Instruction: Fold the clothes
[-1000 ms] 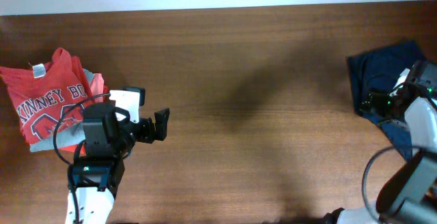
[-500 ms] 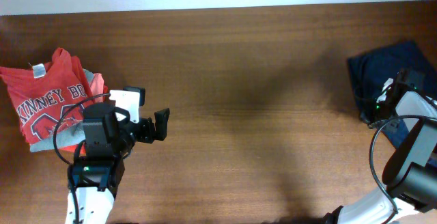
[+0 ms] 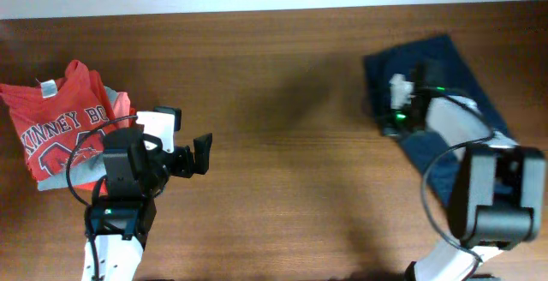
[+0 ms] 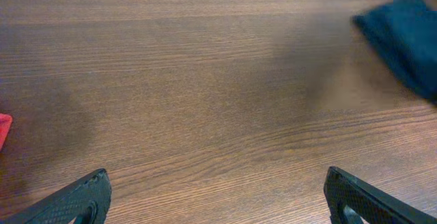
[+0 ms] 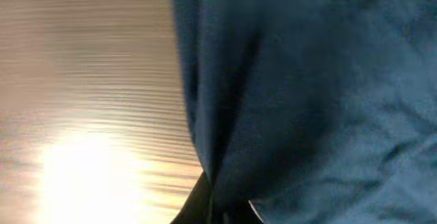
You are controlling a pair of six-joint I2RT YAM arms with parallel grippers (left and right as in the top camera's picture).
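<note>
R gripper pinched tight on a fold of the navy shorts, which lie far-right on the wooden table. L gripper spread wide, empty, near-left over bare wood, beside red t-shirt.

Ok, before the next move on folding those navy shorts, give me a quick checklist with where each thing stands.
1. The right gripper is shut on the navy shorts: ok, fabric is pinched between its jaws.
2. The left gripper is open and empty: ok.
3. The navy shorts lie flat: not ok, creased and bunched at the grip.
4. The shorts are apart from the red t-shirt: ok, at opposite ends of the wooden table.
5. How many fabric layers are pinched: cannot tell.
</note>
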